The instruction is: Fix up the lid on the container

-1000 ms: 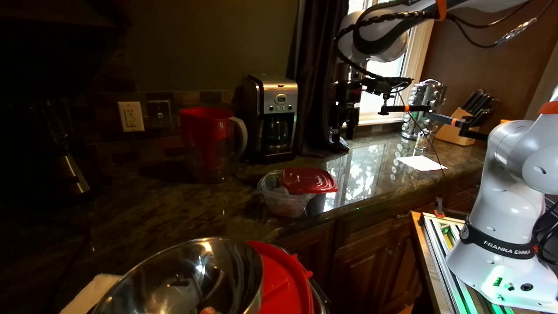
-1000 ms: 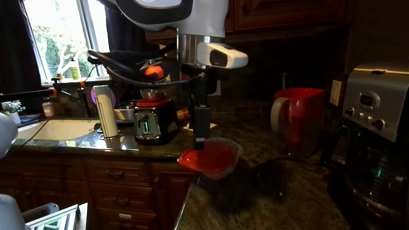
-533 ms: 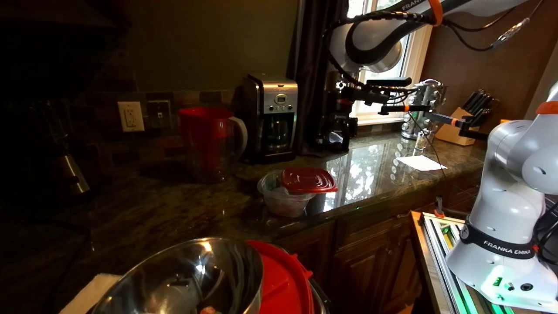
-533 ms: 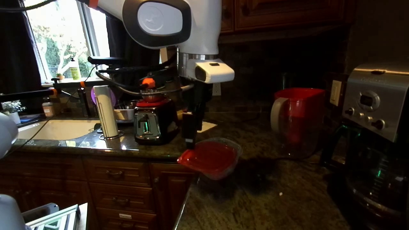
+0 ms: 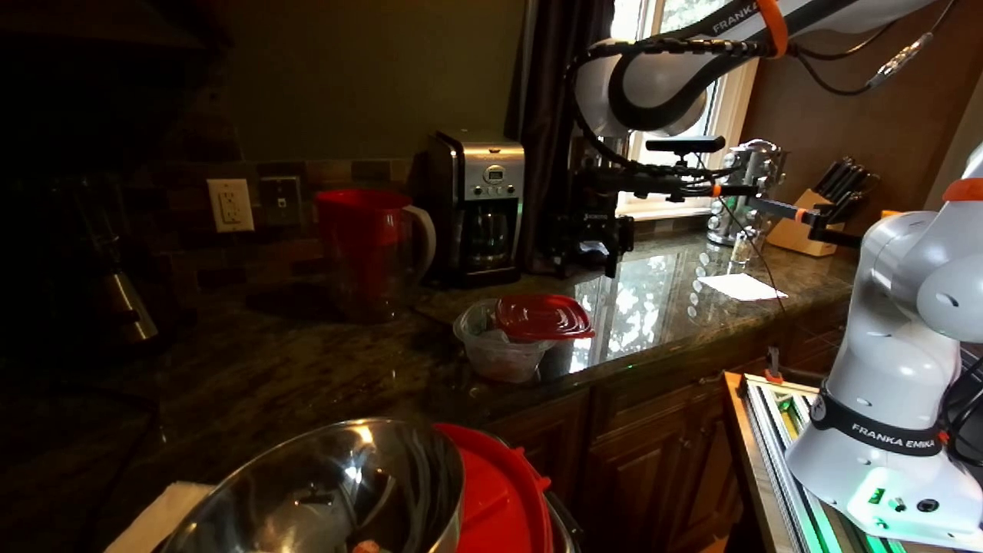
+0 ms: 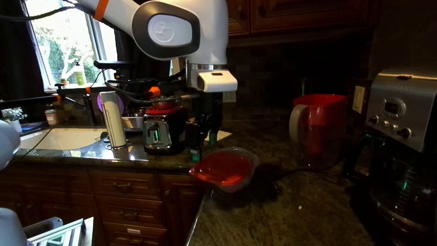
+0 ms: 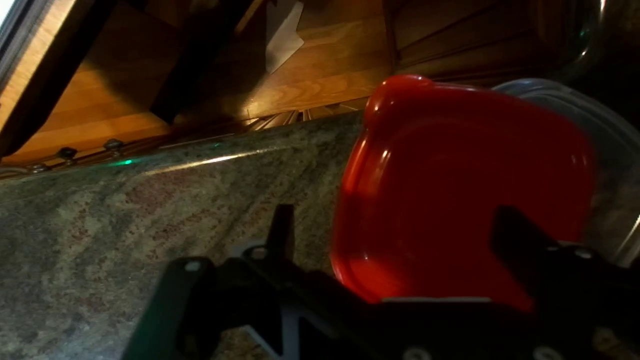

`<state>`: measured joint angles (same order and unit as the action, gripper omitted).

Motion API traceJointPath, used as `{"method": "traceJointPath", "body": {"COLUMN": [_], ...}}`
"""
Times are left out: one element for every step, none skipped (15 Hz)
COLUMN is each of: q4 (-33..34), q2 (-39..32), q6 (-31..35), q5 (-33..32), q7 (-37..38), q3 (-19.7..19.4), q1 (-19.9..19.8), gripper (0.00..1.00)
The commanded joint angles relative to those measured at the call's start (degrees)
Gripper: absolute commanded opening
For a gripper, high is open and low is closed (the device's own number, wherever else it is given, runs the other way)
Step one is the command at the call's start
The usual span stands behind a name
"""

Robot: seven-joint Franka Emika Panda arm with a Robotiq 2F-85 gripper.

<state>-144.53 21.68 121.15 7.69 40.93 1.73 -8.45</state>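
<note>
Jaws spread apart; the red lid (image 7: 460, 170) lies below them, askew on the container (image 5: 501, 362).

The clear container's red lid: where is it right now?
In an exterior view, the red lid lies askew on the clear container, jutting past its right side in the picture, with the coffee maker behind.

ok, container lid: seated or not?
Not seated: the red lid lies off-centre on the clear container, leaving part of its mouth uncovered in an exterior view.
</note>
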Motion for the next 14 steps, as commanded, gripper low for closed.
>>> {"method": "traceJointPath", "body": {"q4": [0.63,0.66,0.75,0.90,0.78,0.83,0.78,0.58,0.32,0.26,0.05,-0.04,-0.15,-0.21], "q2": [-2.19,-2.88,-3.70,-4.38,-4.80,-5.41,-5.88,-6.08,-6.19,-6.45,-6.66,-6.87,-7.13,-7.45], "q6": [1.70,2.03,1.58,0.78,1.08,0.96,1.07,1.36,1.65,1.66,2.07,2.24,2.59,3.09], "q5": [-2.05,-2.48,-2.75,-3.49,-3.75,-3.99,-4.14,-4.19,-4.23,-4.31,-4.12,-4.13,-4.07,-3.96], "q7": [2.91,3.64,4.16,4.77,5.46,5.47,5.55,5.41,5.45,5.42,5.30,5.43,5.63,5.77], "q3": [0.48,0.48,0.35,0.37,0.29,0.16,0.11,0.06,0.03,-0.01,-0.10,-0.12,-0.16,-0.24], "q1": [-0.67,-0.78,-0.81,-0.81,-0.72,-0.47,-0.22,0.01,0.16,0.26,0.39,0.44,0.43,0.43], "gripper": [1.00,1.00,1.00,1.00,1.00,0.89,0.85,0.79,0.65,0.65,0.52,0.51,0.55,0.50]}}
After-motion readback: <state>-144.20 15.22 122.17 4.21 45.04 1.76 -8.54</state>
